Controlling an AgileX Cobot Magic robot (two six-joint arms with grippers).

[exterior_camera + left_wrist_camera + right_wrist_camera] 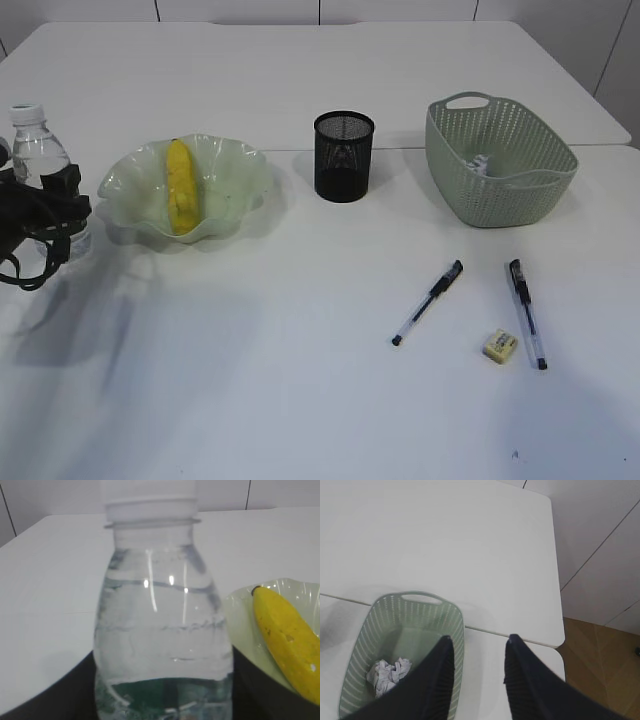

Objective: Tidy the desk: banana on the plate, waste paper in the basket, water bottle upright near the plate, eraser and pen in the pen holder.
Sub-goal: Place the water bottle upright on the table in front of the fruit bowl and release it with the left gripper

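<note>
The clear water bottle (38, 158) stands upright just left of the pale green plate (240, 175), which holds the banana (180, 185). My left gripper (50, 212) is shut on the bottle's lower body. In the left wrist view the bottle (162, 605) fills the space between the jaws (162, 685), with the banana (287, 635) to its right. Two pens (428, 302) (527, 312) and a yellowish eraser (499, 345) lie on the table at the front right. The waste paper (387, 675) lies in the green basket (455, 630). My right gripper (480, 639) is open and empty above the basket's right rim.
The black mesh pen holder (344, 155) stands upright between the plate and the basket (545, 190). A seam between two tables runs behind the basket. The table's right edge and the floor (600, 650) show in the right wrist view.
</note>
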